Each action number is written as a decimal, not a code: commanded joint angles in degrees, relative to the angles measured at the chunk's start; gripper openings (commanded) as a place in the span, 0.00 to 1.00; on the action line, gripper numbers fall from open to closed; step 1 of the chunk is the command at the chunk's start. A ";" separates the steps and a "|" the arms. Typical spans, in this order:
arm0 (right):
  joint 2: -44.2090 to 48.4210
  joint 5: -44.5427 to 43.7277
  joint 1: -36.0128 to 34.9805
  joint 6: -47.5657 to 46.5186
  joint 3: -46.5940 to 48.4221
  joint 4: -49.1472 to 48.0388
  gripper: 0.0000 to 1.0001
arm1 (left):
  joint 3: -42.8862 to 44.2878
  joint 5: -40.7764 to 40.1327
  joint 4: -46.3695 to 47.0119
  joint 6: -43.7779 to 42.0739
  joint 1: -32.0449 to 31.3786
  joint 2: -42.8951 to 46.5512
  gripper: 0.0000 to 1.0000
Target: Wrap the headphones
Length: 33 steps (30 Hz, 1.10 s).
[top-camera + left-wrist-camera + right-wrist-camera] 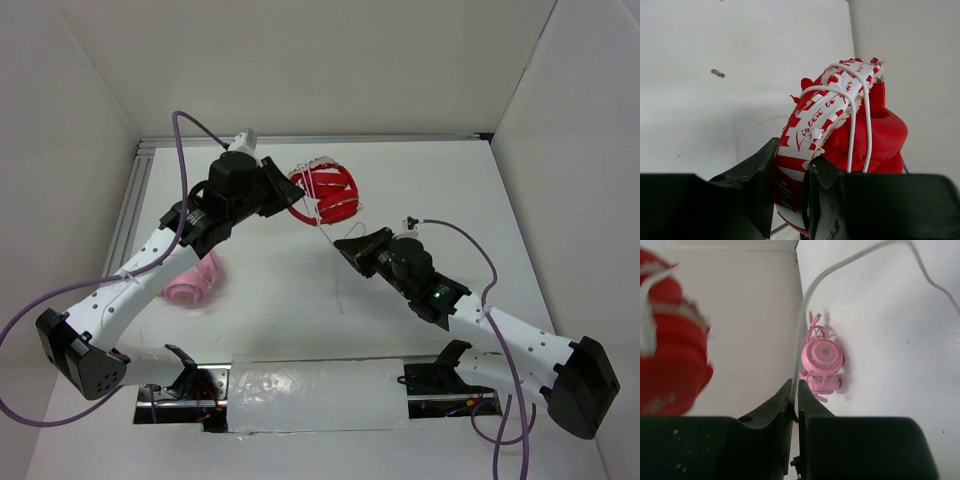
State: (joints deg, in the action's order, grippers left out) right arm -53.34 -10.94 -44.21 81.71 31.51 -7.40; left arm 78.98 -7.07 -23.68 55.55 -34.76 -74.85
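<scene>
Headphones: hung in the hold of the left gripper over the far middle of the table; bright red, folded compact; appeared lifted clear of the surface
Headband: bore red-and-white print, cracked and flaking along the edges; sat squeezed between the left fingers
Left gripper: clamped tight on the headband, one finger on each face; reached in from the left side of the headphones
White cable: crossed over the headband and a cup in two loops in the left wrist view; ran on as a free length down to the right gripper; in the right wrist view rose out of that gripper and curved away toward the upper right
Right gripper: pinched the white cable, fingers almost together with only a thin slit showing; stood near the headphones on their near-right side, not touching them
Pink headphones: lay on the table beneath the left arm, well apart from the red pair; showed one round cup facing up in the right wrist view, with a pink cable bunched beside it
Table: white, walled by white panels on three sides
Purple leads: looped out from both arms
White padded strip: lay along the near edge of the table
</scene>
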 commanded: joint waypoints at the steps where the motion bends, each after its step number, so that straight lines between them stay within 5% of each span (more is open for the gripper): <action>1: -1.76 4.51 2.45 0.99 0.75 -4.63 0.13 | -0.14 9.60 14.01 -3.60 -0.30 4.97 0.00; 11: -5.63 10.68 6.32 -1.12 -1.10 -18.79 0.20 | 2.06 27.01 11.91 -7.73 -1.27 4.98 0.00; 25: -14.59 20.08 9.48 1.34 3.48 -23.18 0.22 | 6.80 32.98 7.86 -9.23 -3.56 1.98 0.00; 33: -22.41 25.95 11.33 4.86 4.08 -40.48 0.19 | 6.97 37.48 6.29 -11.25 -5.84 2.52 0.00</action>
State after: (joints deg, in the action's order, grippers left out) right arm -73.45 10.61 -33.19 84.95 32.91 -36.03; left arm 82.52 26.06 -20.67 44.95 -39.38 -73.91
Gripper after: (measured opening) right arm 0.189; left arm 0.369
